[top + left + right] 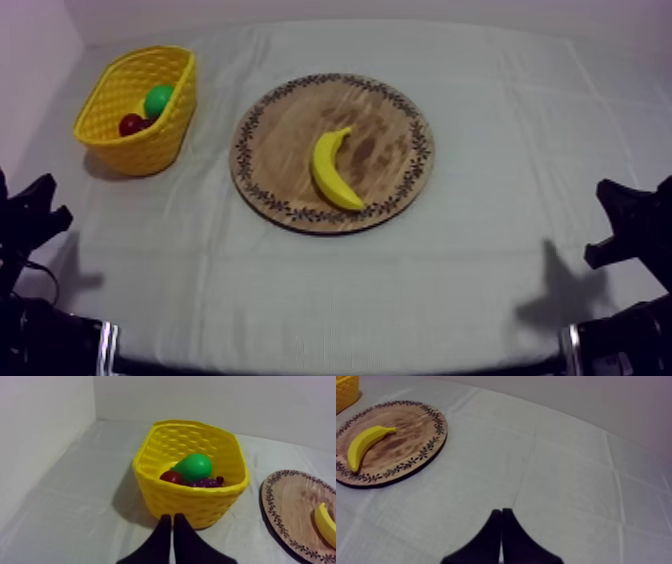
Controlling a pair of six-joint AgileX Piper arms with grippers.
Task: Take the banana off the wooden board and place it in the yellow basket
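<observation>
1. Black fingers (160, 545) of the left gripper (172, 517) lie pressed together in a narrow wedge with nothing between them. It sits at the tabletop's near left corner and points toward the yellow basket (200, 507).
2. The right gripper (501, 511), at the near right corner, is likewise closed on nothing, over bare cloth (561, 476).
3. The banana (333, 170) lies on the wooden board (385, 115) at mid-table, on the board's near half and well apart from both pairs of jaws.
4. The basket stands near the far left corner, holding a pear (158, 100), a small red fruit (131, 124) and grapes (205, 482).
</observation>
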